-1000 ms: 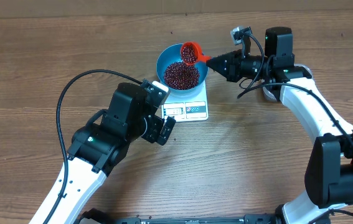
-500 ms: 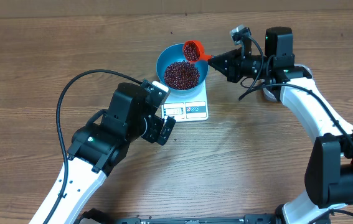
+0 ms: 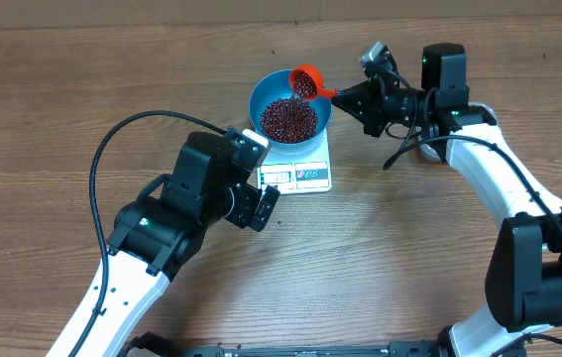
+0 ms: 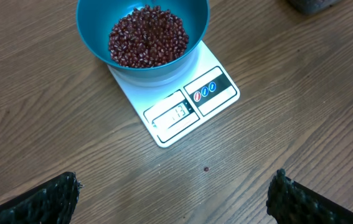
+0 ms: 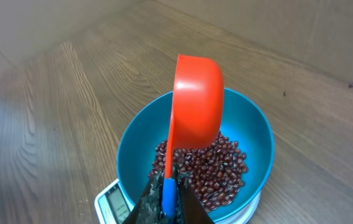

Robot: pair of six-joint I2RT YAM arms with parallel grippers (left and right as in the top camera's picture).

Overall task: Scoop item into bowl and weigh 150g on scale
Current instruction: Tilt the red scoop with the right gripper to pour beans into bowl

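Two fingertips of the wide-open left gripper (image 4: 175, 199), cut off at the frame edge, hang short of a flat white rectangular scale (image 4: 210, 93), its digits illegible, bearing a round blue bowl (image 4: 195, 25) of small maroon beans (image 4: 148, 36). Three stray beans lie on the brown wood-grain table (image 4: 301, 112). Rightward, the right gripper (image 5: 169, 196) clamps an orange-red plastic scoop (image 5: 196, 102) tilted over the bowl.

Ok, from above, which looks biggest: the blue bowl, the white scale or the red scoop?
Largest: blue bowl and white scale, too alike to rank; the bowl hides part of the scale.
Smallest: red scoop.
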